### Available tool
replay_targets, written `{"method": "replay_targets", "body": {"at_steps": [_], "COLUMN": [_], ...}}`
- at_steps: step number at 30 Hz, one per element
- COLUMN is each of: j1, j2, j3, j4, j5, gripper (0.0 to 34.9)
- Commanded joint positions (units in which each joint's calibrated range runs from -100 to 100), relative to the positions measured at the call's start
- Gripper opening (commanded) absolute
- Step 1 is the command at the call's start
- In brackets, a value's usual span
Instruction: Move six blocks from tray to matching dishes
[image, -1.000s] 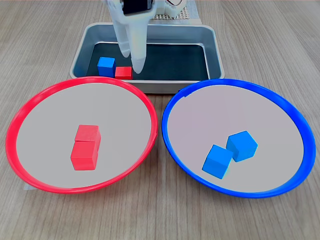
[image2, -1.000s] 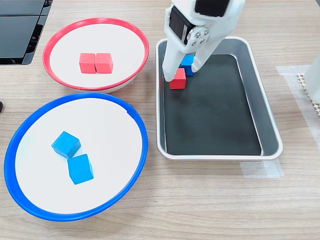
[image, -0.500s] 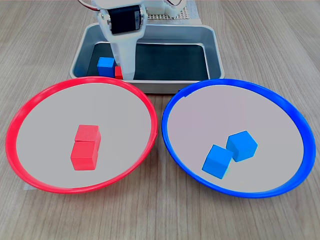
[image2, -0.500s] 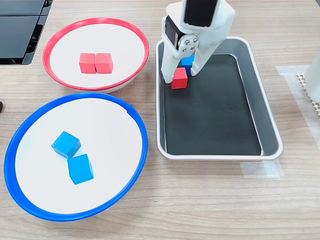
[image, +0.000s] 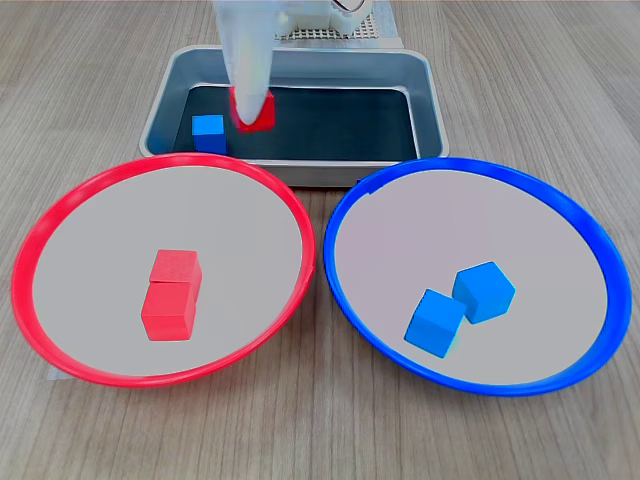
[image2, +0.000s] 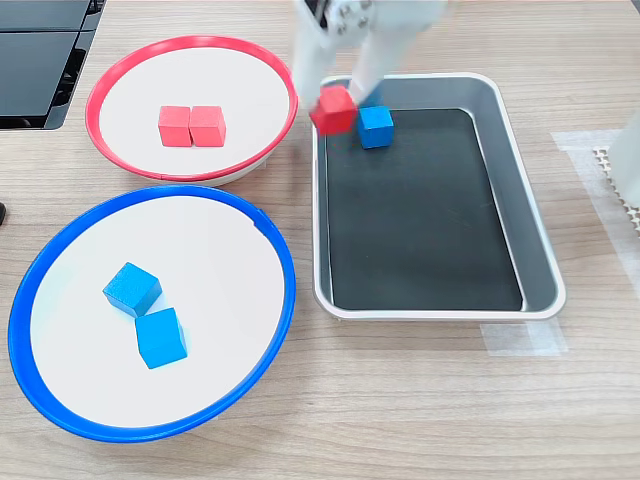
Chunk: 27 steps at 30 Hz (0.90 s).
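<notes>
My white gripper is shut on a red block, which hangs above the near-left part of the silver tray as the first exterior view shows it. One blue block lies on the tray's black bottom. The red-rimmed dish holds two red blocks side by side. Two blue blocks rest in the blue-rimmed dish.
The wooden tabletop surrounds the dishes. A black object lies at the second exterior view's top left. A white perforated part on clear tape sits at the second exterior view's right edge.
The gripper closed on the red block beside the blue one and lifted it off the tray bottom. The blue block shifted slightly.
</notes>
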Motion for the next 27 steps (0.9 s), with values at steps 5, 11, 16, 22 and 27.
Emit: {"method": "replay_targets", "body": {"at_steps": [5, 11, 16, 22, 27], "j1": [1.63, 2.67, 3.99, 8.22, 11.89], "j2": [9.76, 15.31, 11.47, -0.04, -9.77], "j3": [-20.76, -17.66, -12.56, -0.82, 12.38], "j4": [-7.79, -15.88, -16.21, -9.44, -5.06], "j5": [-13.33, -11.23, -10.40, -9.52, -2.69], "gripper": [0.4, 17.6, 17.3, 2.4, 1.7]}}
